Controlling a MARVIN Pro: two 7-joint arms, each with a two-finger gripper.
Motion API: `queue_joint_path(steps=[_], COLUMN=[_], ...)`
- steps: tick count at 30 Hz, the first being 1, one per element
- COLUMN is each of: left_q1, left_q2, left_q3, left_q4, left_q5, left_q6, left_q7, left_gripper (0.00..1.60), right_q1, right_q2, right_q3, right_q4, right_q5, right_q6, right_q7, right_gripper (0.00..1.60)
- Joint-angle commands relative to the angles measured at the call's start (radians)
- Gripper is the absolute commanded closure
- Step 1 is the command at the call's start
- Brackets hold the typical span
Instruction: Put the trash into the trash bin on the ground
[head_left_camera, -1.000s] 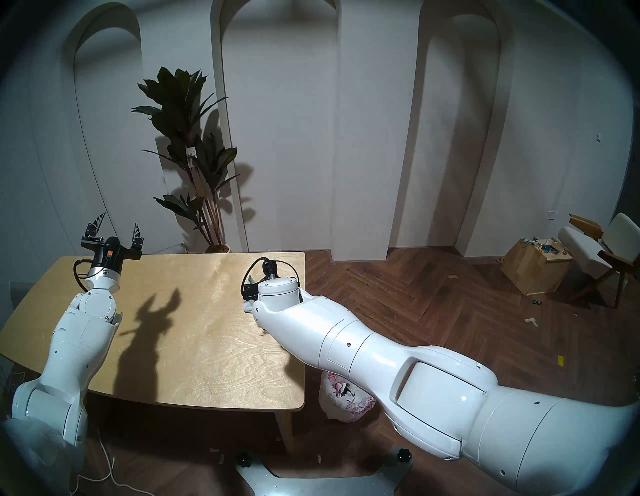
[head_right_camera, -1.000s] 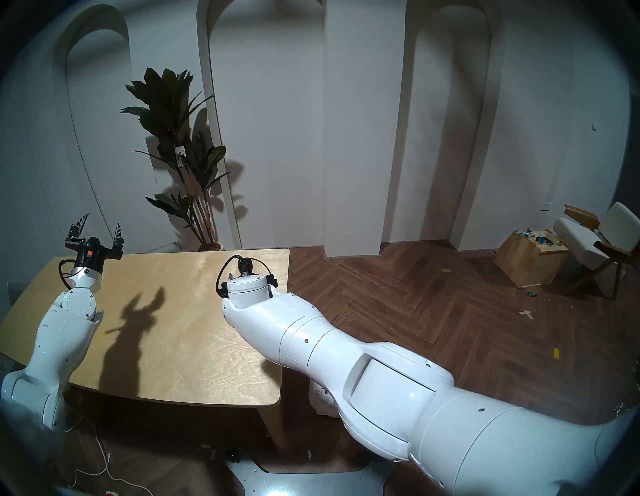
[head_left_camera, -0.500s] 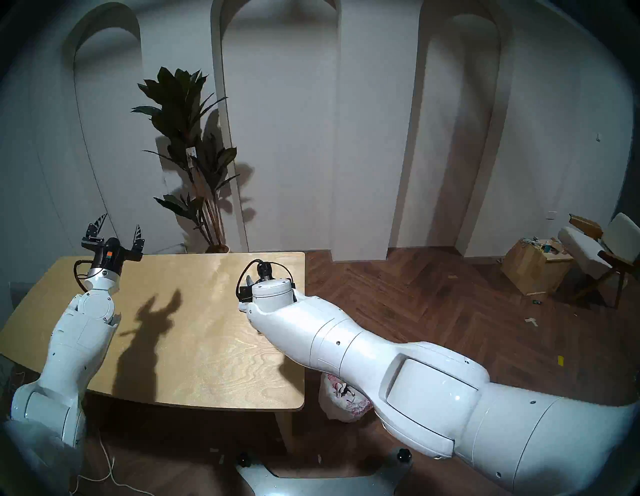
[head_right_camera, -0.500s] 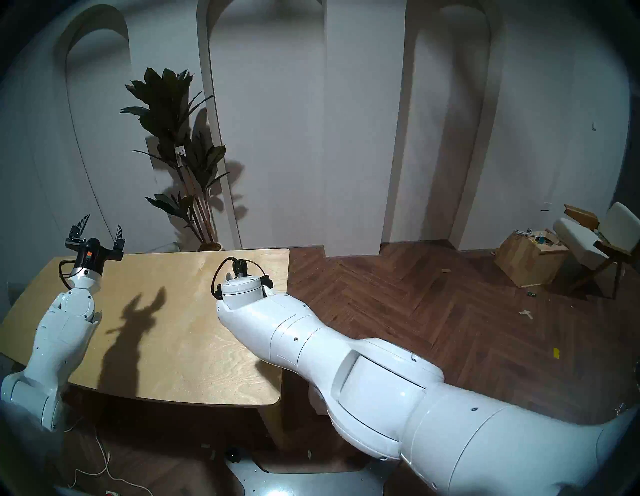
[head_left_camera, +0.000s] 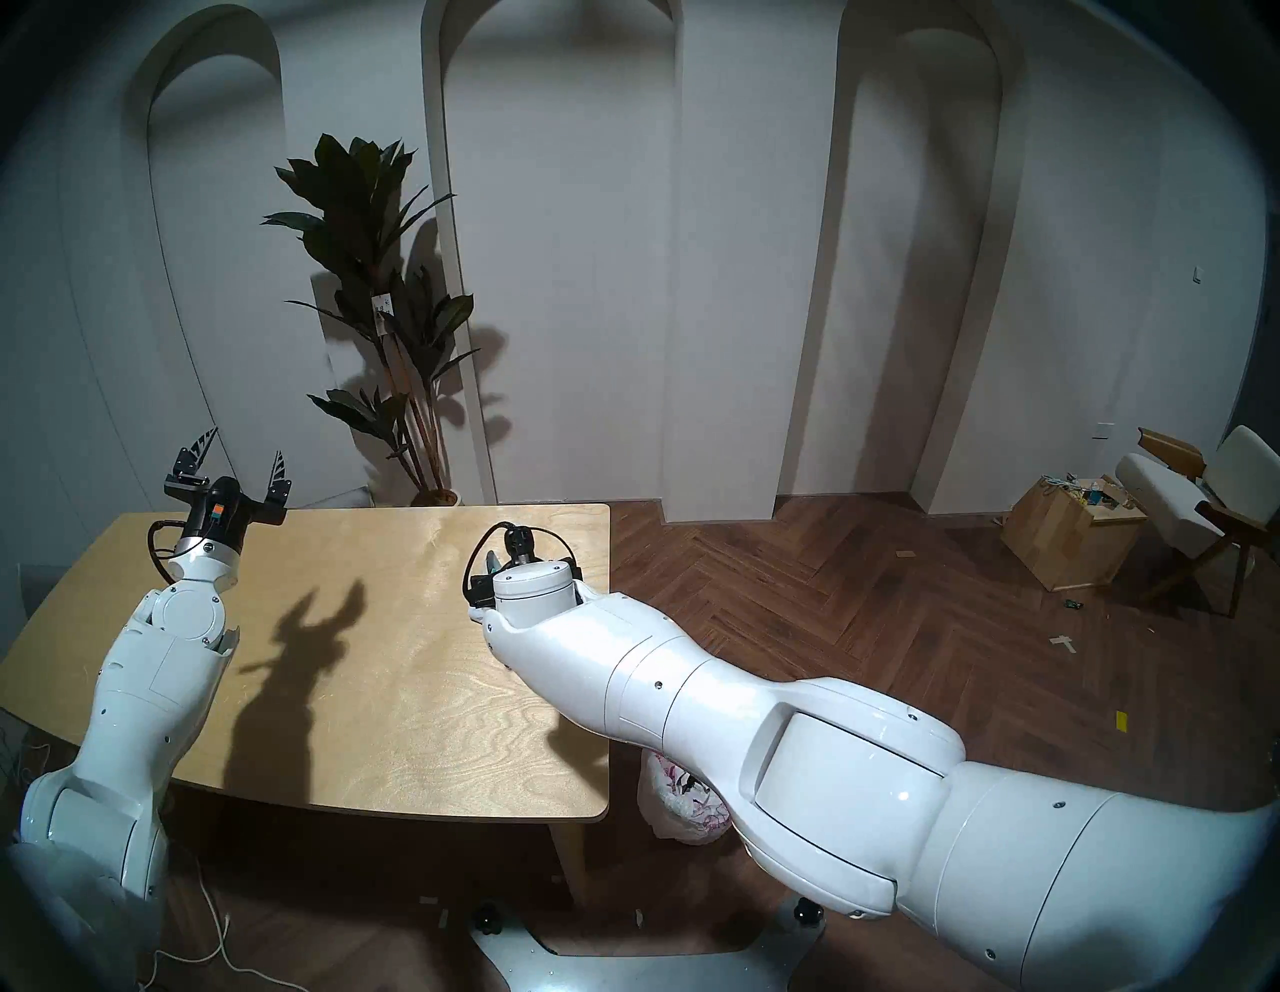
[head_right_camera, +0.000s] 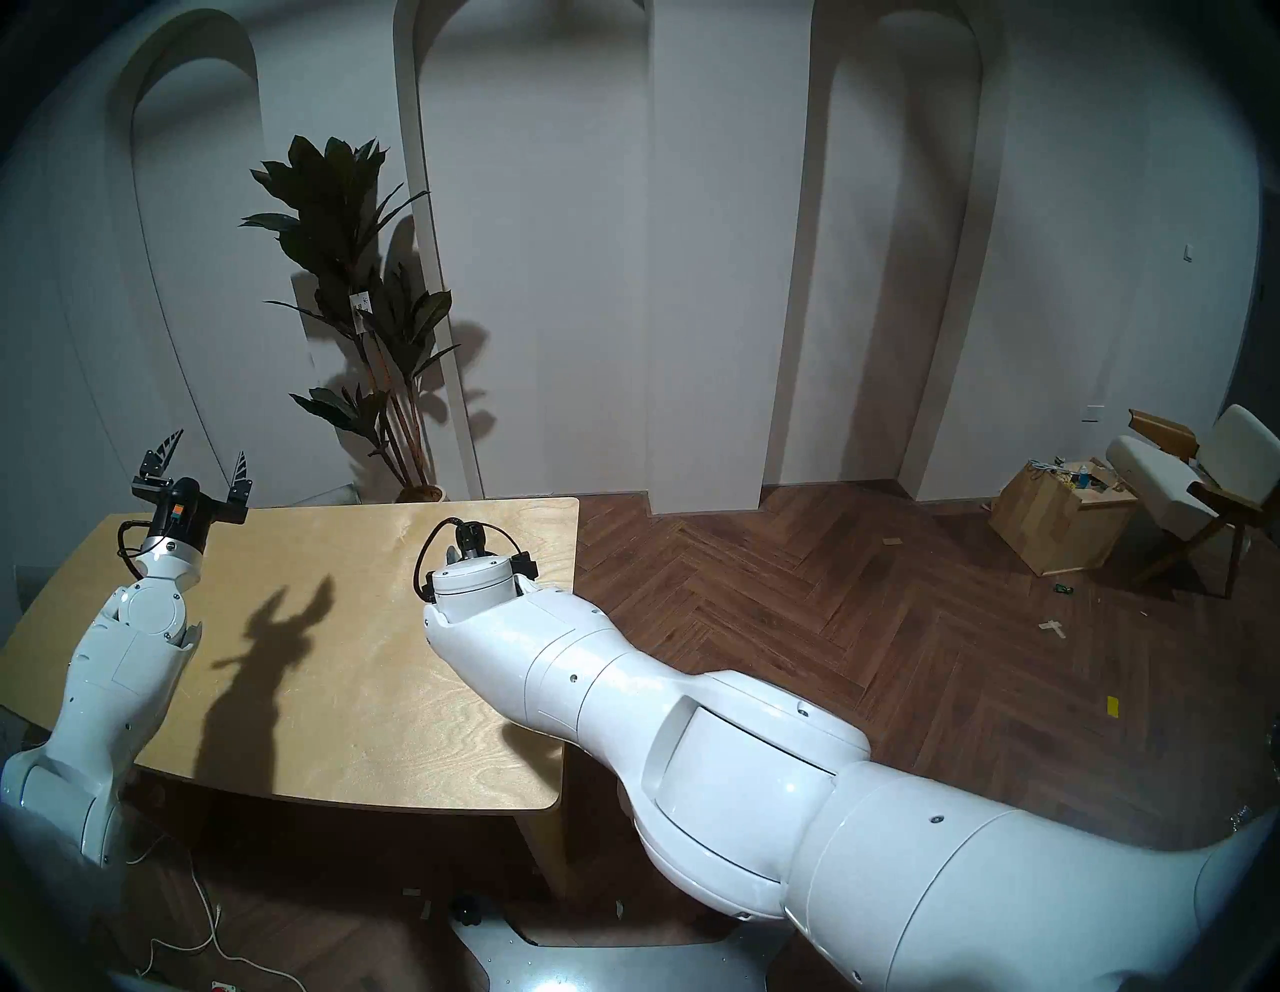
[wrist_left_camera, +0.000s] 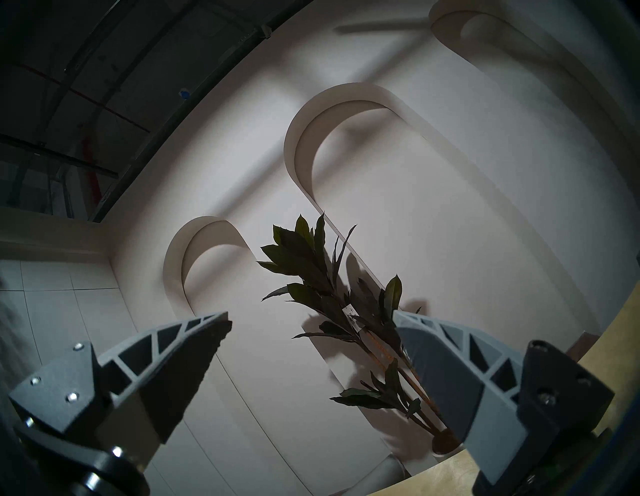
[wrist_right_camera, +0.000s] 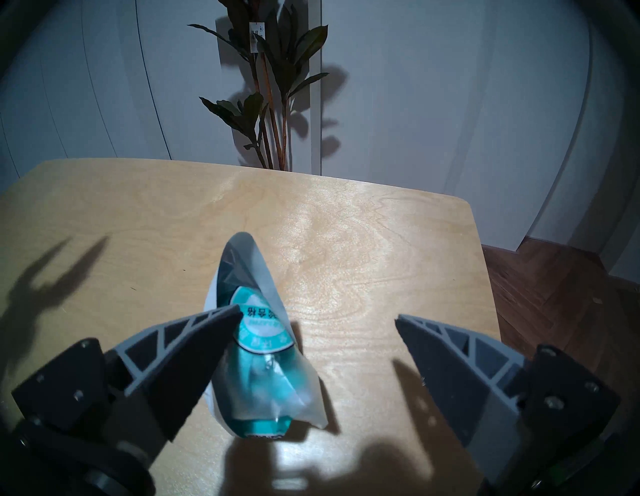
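Observation:
A crumpled wrapper with teal print (wrist_right_camera: 256, 346) lies on the wooden table (wrist_right_camera: 346, 242). My right gripper (wrist_right_camera: 318, 316) stands open low over it. The wrapper sits between the fingers, close against the one on the view's left; I cannot tell whether they touch. In the head views my right wrist (head_left_camera: 533, 585) hides this gripper, and only a teal sliver of wrapper (head_left_camera: 493, 560) shows. The trash bin (head_left_camera: 682, 796), lined with a white bag printed in red-pink, stands on the floor by the table's right edge, partly under my right arm. My left gripper (head_left_camera: 244, 447) (wrist_left_camera: 310, 314) is open, empty and raised over the table's far left corner.
A potted plant (head_left_camera: 388, 312) stands behind the table by the arched wall. A wooden cube box (head_left_camera: 1067, 540) and a chair (head_left_camera: 1205, 499) are at the far right on the parquet floor. White cable (head_left_camera: 208, 928) and the robot's base (head_left_camera: 644, 963) lie below the table's near edge.
My right arm has drawn left and a little nearer over the table, its gripper staying open. The left arm has barely moved.

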Motion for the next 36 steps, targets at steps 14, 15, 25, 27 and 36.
queue_joint_path(steps=[14,15,25,27,36], left_q1=[0.014,0.015,0.028,0.03,0.045], left_q2=[0.025,0.025,0.031,0.033,0.045], left_q3=[-0.017,-0.017,-0.022,-0.024,-0.034], left_q4=[-0.046,-0.047,-0.062,-0.065,-0.094], left_q5=[-0.025,-0.026,-0.041,-0.045,-0.062], left_q6=[-0.002,-0.002,-0.002,-0.002,-0.001], left_q7=[-0.031,-0.033,-0.054,-0.059,-0.081], left_gripper=[0.0,0.0,0.0,0.0,0.0], right_q1=[0.008,0.009,0.019,0.021,0.051], right_q2=[-0.069,-0.071,-0.088,-0.091,-0.097], right_q3=[-0.017,-0.017,-0.022,-0.022,-0.007], right_q4=[0.079,0.082,0.122,0.129,0.163], right_q5=[-0.008,-0.008,-0.014,-0.014,-0.011], right_q6=[-0.038,-0.04,-0.062,-0.068,-0.102], right_q7=[0.03,0.032,0.048,0.051,0.071], right_gripper=[0.0,0.0,0.0,0.0,0.0])
